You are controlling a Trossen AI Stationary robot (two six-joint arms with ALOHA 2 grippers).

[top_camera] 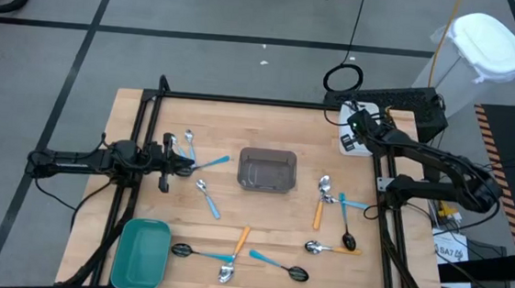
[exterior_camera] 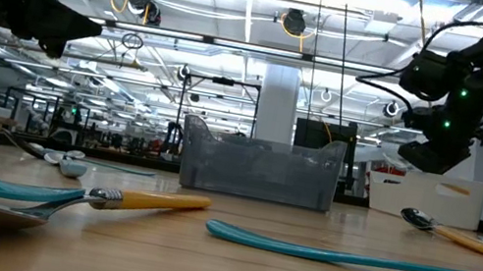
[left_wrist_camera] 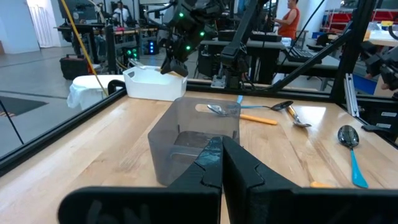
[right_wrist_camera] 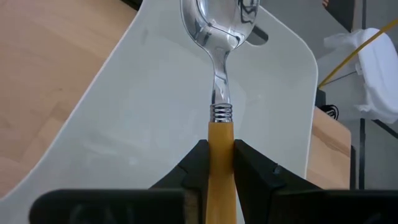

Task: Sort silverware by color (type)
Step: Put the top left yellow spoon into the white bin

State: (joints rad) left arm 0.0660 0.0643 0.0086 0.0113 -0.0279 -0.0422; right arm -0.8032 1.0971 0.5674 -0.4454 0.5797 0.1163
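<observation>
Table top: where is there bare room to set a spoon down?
Bare wood lies along the far edge behind the grey bin, and between the bin and the teal tray only one spoon intrudes. Crowded: the spoons right of the bin and along the near edge.

Right arm is stretched out to the table's (top_camera: 131, 116) far right corner, wrist bent down, and the right gripper (right_wrist_camera: 217, 163) has its fingers pinched on the orange handle of a silver spoon (right_wrist_camera: 219, 74), bowl pointing away from the wrist. Left arm is parked well above the table's left edge, reaching inward, with the left gripper (left_wrist_camera: 221, 163) fingers pressed together, nothing between them.
</observation>
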